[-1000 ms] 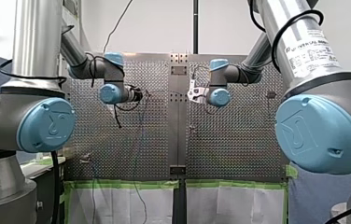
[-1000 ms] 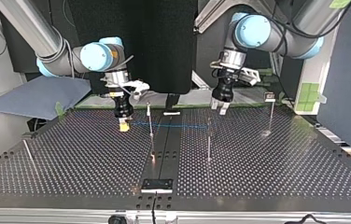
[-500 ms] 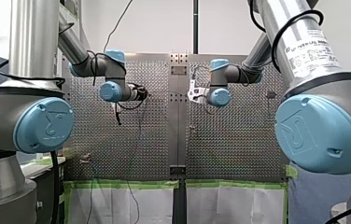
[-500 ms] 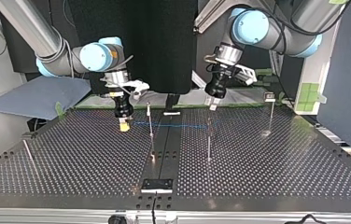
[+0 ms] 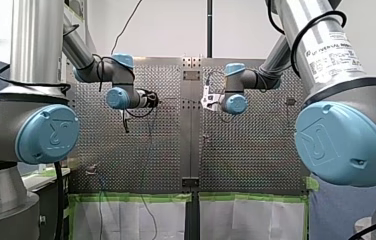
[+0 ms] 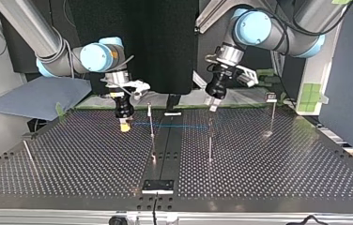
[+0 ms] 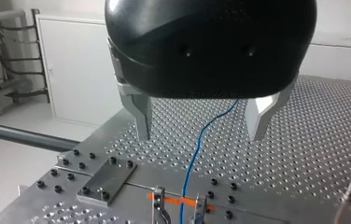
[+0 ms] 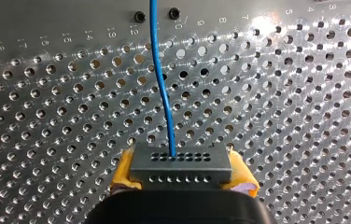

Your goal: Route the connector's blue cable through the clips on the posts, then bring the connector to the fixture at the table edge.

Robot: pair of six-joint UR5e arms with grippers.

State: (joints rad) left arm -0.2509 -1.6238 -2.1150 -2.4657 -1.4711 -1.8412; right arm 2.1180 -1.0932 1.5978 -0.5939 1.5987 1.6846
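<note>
L hand point(image 7: 200, 135) tilted, jaws apart, R hand point(image 8: 180, 170) pointing straight down, jaws clamped

right wrist: connector point(image 8: 181, 163) base hidden in my right gripper point(image 8: 183, 173) | left wrist: clips point(image 7: 158, 200) cut off at edge

In the top view, my right gripper point(image 6: 125, 123) is hanging over the table point(image 6: 282, 168) left of the middle, with the connector point(image 8: 181, 164) sitting between its pads. The cable point(image 6: 174, 126) is running rightward from it, passing one post point(image 6: 151, 121) and reaching a second post point(image 6: 210, 140). My left gripper point(image 6: 213, 106) is hovering near that post's top, fingers straddling the cable. The fixture point(image 6: 157, 185) is sitting at the near edge, midway.
</note>
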